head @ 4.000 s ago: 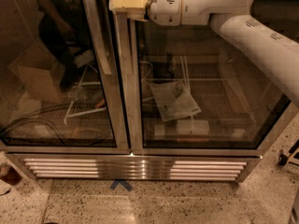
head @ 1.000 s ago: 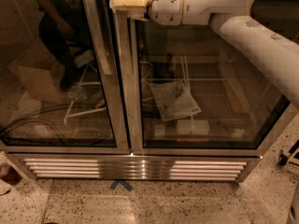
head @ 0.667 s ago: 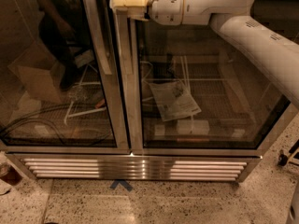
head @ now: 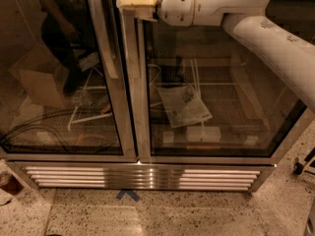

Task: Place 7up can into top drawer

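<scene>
Where the white arm (head: pixel 275 38) ends, the yellowish hand (head: pixel 139 2) hangs before a glass-door fridge (head: pixel 142 132). Its grip cannot be told, nor where the can is. Far below the hand lies blue floor tape (head: pixel 128 194). Below-right, behind the glass, lies a paper (head: pixel 184 106).

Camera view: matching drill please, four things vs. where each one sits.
Things:
1. cream two-finger gripper
2. white printed paper sheet
3. blue chevron tape mark
4. brown cardboard box

Places:
a. on the speckled floor, just below the silver louvred grille
b. behind the right glass door
c. top of the picture, in front of the centre door frame
d. showing in the left glass door

Pairs: 1-c, 2-b, 3-a, 4-d
</scene>
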`<state>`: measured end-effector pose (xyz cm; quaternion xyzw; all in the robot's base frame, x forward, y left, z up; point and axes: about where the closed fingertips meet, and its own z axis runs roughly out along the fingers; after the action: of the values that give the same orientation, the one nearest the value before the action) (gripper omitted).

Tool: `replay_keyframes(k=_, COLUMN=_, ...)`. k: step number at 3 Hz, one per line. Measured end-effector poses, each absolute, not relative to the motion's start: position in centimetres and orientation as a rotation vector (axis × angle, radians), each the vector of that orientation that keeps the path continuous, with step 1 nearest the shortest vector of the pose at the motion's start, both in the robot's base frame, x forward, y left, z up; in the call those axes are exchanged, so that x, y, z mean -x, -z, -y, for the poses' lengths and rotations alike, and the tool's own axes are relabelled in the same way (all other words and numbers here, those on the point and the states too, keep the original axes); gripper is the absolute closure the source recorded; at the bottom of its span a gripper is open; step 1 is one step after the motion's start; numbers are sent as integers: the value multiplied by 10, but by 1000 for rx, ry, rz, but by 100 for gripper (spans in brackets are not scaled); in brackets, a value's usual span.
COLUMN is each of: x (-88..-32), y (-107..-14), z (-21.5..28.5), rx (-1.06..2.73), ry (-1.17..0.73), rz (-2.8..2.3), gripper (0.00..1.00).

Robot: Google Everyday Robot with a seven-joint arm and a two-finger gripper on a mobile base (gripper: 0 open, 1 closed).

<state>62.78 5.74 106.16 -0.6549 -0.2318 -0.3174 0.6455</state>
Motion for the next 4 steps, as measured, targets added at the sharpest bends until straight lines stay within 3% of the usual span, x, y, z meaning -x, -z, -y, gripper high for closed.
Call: replay_keyframes(k=4, x=-627, y=-1064, z=-57, rx=1485, ry=717, rz=523, gripper=100)
